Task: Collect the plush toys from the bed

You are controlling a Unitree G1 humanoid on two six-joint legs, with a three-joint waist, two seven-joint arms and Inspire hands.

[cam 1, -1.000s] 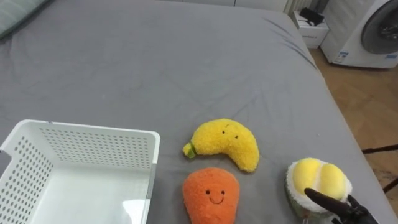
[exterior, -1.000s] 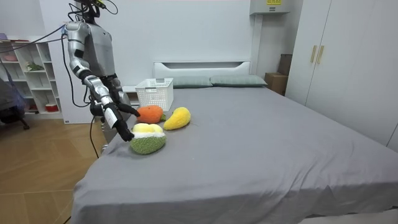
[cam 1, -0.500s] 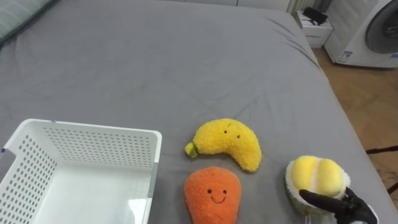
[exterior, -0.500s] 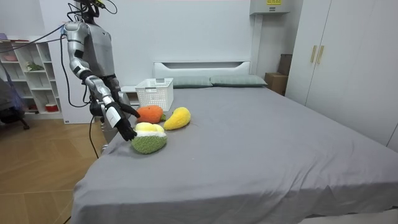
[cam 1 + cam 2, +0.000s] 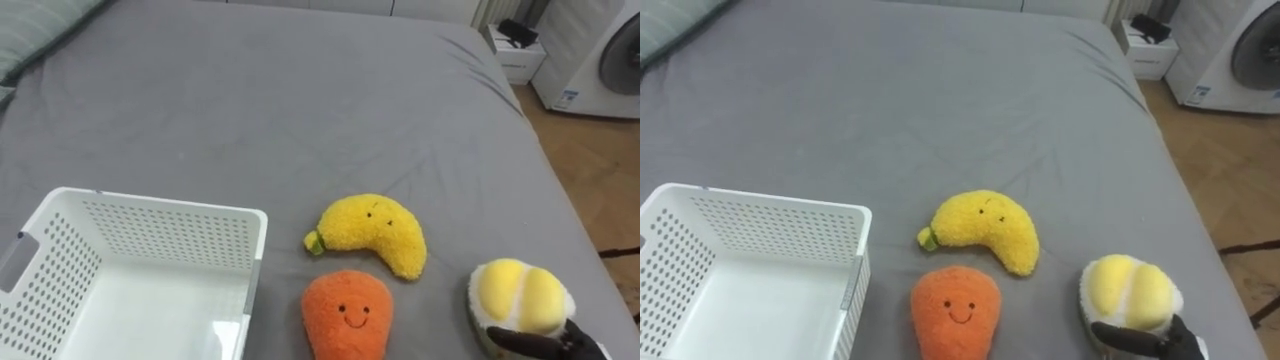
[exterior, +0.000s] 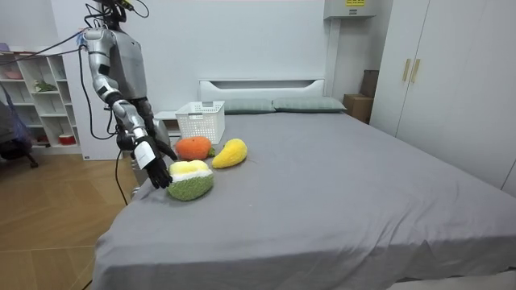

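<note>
Grey bed (image 5: pixel 300 90) carries a white basket (image 5: pixel 165 235) at its near edge, left, close by to receive 3 plush toys: banana (image 5: pixel 372 232), carrot (image 5: pixel 347 315) and yellow-green fruit (image 5: pixel 520 298) by the right edge. Right hand (image 5: pixel 545 345) touches that fruit, probably picking it first; whether it grips, I cannot tell.

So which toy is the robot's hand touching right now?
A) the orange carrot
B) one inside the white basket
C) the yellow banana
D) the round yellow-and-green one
D: the right hand lies against the near side of the yellow-and-green toy, while the banana and the carrot lie apart from it.
</note>
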